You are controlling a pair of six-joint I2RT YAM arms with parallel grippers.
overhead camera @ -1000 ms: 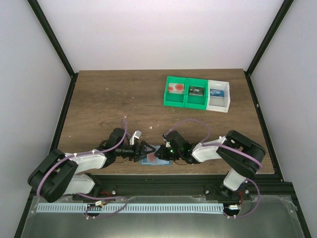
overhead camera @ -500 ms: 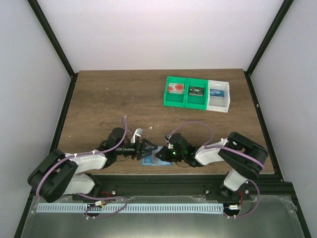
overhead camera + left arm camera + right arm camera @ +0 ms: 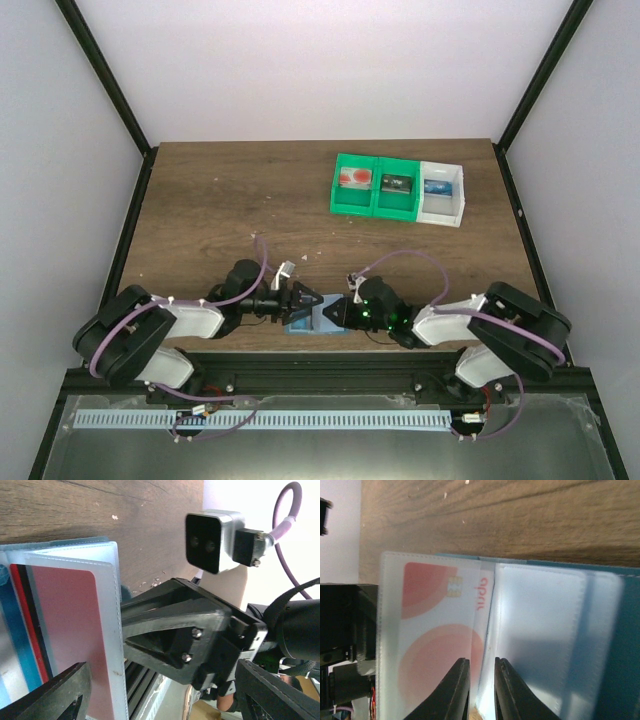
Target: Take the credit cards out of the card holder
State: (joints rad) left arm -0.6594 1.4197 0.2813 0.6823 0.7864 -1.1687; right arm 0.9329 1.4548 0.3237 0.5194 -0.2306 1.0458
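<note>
The light-blue card holder (image 3: 311, 325) lies open at the table's near edge between both arms. In the right wrist view its clear pocket panels (image 3: 545, 630) face me; a white credit card with red circles (image 3: 430, 630) sits in the left pocket, its inner edge sticking out. My right gripper (image 3: 482, 682) is closed to a thin gap on that edge; it also shows in the top view (image 3: 333, 312). In the left wrist view a red card (image 3: 65, 630) shows through a pocket (image 3: 112, 580). My left gripper (image 3: 162, 685) is wide open, one finger (image 3: 65, 692) over the holder.
Two green bins (image 3: 375, 187) and a white bin (image 3: 442, 192) stand in a row at the back right, each holding a card. The right gripper's body and camera (image 3: 210, 542) fill the space right in front of my left gripper. The table's front rail is just below the holder.
</note>
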